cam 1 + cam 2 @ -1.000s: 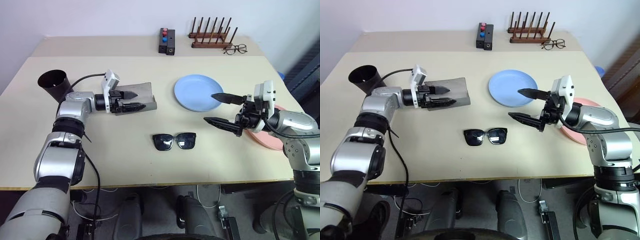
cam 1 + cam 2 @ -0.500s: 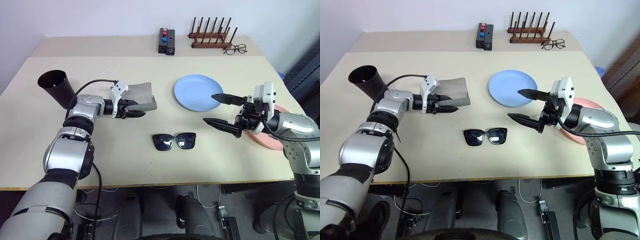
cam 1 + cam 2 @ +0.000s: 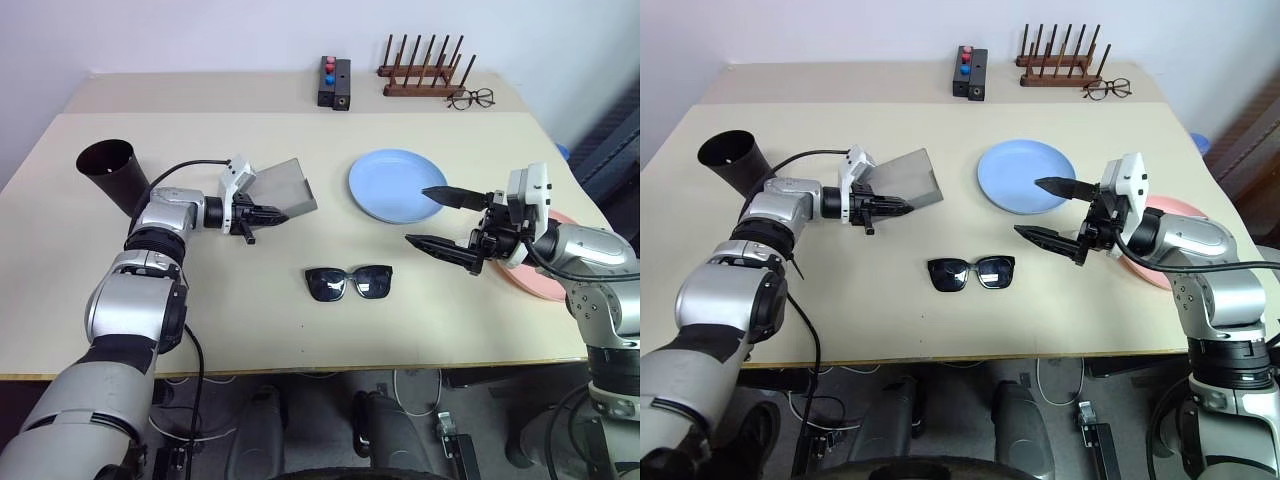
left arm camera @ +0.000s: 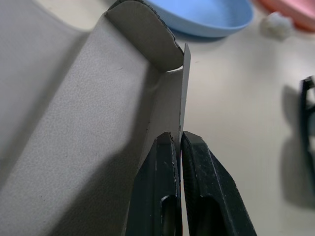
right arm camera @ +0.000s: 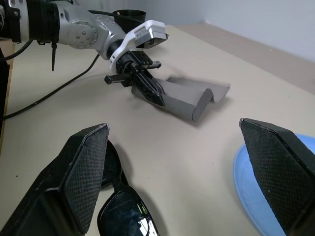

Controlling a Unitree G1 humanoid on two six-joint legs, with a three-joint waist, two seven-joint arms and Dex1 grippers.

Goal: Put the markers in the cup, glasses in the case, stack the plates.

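While the left gripper (image 3: pixel 268 213) pinches its edge, the case (image 3: pixel 283 187) tilts up.

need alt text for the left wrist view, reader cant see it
The left pincer, its two black fingers shut, pinches the thin edge of the grey case, whose flap curls open above. Beyond on the beige table lie the light blue plate and part of the black sunglasses.

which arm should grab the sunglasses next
Right. The right claw hangs open just beside the sunglasses, with nothing in it. The left claw is shut on the edge of the grey case, so it looks busy holding that.
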